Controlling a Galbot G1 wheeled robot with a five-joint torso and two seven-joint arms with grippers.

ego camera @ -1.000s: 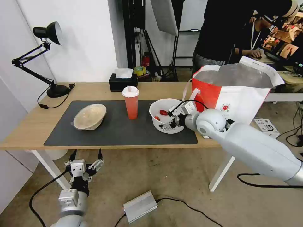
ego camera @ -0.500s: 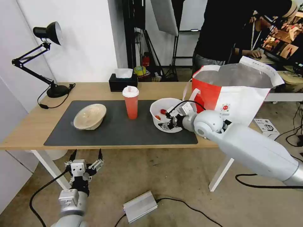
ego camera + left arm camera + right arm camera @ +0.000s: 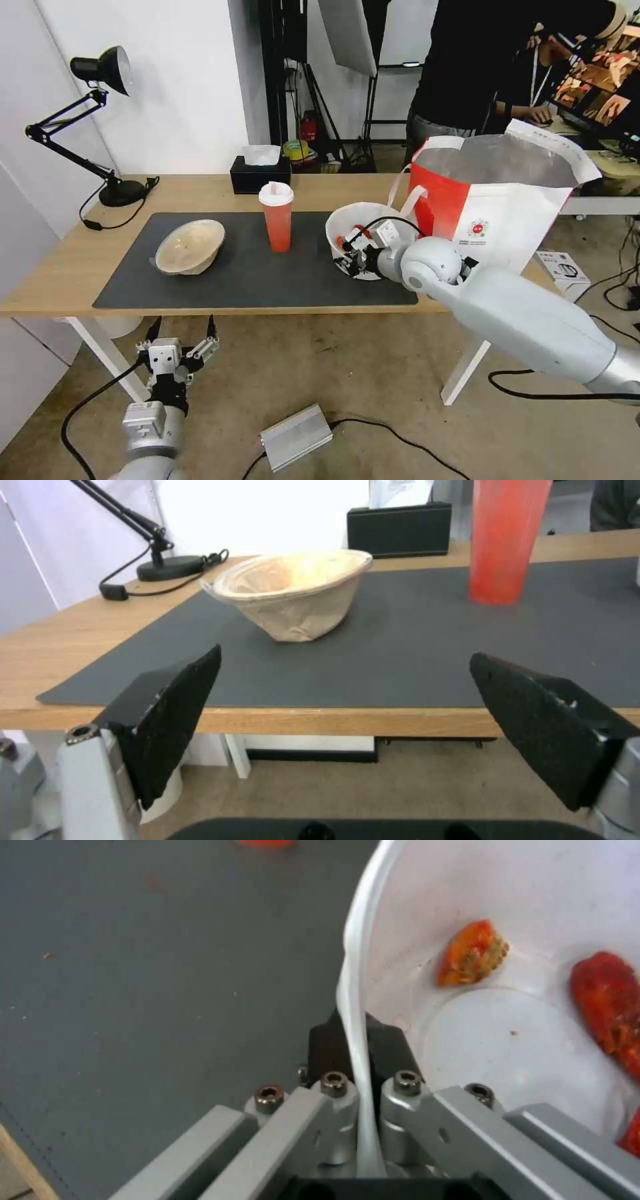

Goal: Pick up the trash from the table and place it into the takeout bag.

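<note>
A white round plastic bowl with red food scraps (image 3: 355,225) is tilting beside the open white-and-red foil-lined takeout bag (image 3: 497,200), while an upright orange-red lidded cup (image 3: 277,217) and a tipped soiled beige shallow bowl (image 3: 190,247) are resting on the light-wood worktop's (image 3: 60,267) dark grey mat.

No wording can be read anywhere. The takeout bag (image 3: 507,220) carries a small round red logo (image 3: 477,228) on its white side, its lettering too small to make out.
</note>
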